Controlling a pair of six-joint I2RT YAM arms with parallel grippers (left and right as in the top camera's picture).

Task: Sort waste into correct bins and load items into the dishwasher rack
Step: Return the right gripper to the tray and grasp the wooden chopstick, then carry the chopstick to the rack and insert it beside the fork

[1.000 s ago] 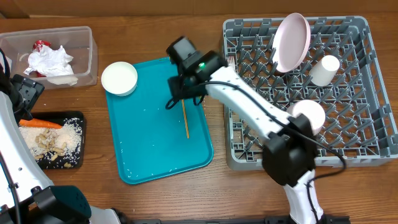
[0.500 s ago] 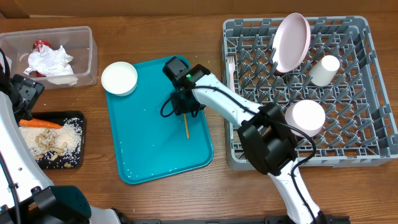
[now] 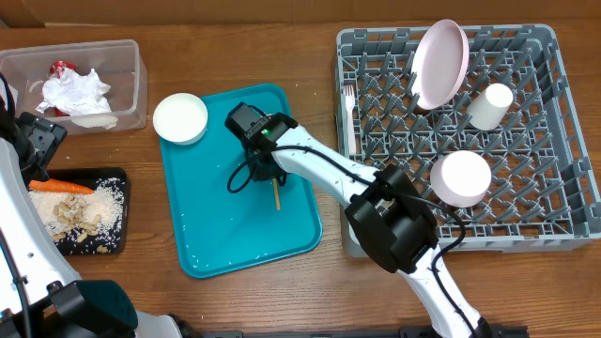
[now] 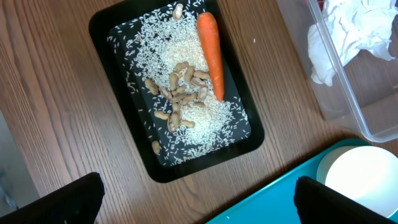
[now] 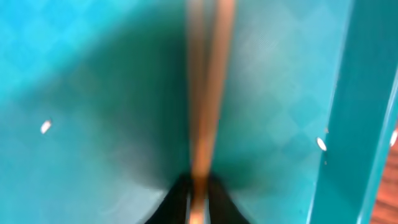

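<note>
My right gripper [image 3: 268, 175] is down on the teal serving tray [image 3: 235, 235], shut on the thin wooden stick [image 3: 276, 197], which lies between its fingertips in the right wrist view [image 5: 208, 93]. My left gripper [image 4: 199, 202] is open and empty above the table beside the black tray [image 4: 112, 37], which holds a carrot [image 4: 210, 53], rice and beige scraps. The clear tub [image 3: 131, 84] holds the napkin [image 3: 75, 92] and the red-and-white wrapper [image 3: 64, 68]. The grey rack [image 3: 563, 141] holds the pink plate [image 3: 441, 61], cup [image 3: 491, 105], a bowl [image 3: 461, 178] and the fork [image 3: 349, 103].
A white bowl [image 3: 180, 118] sits on the teal tray's far left corner and shows in the left wrist view [image 4: 364, 180]. The rack stands right of the teal tray. The tub and black tray are at the far left.
My right gripper has moved lower over the teal tray, down onto the wooden stick. The left arm has not moved.
</note>
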